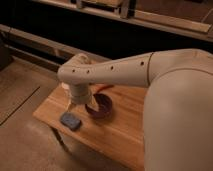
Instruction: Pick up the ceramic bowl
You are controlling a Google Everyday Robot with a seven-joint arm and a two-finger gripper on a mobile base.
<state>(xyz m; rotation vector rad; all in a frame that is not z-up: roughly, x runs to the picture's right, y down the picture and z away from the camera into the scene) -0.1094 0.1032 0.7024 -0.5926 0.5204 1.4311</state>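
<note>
The ceramic bowl (pixel 101 106), small, round and dark maroon, sits on the wooden table (pixel 125 127) near its left end. My cream arm reaches in from the right, and its wrist bends down just left of the bowl. The gripper (pixel 79 105) hangs below the wrist, well above the tabletop and just to the left of the bowl's left rim. It is open and nothing is held in it. The wrist hides part of the bowl's left edge.
A flat blue-grey block (pixel 70 120) lies on the table's front left corner, below the gripper. The table's left edge (pixel 42 112) drops to a tiled floor. A dark low ledge (pixel 40 42) runs along the back.
</note>
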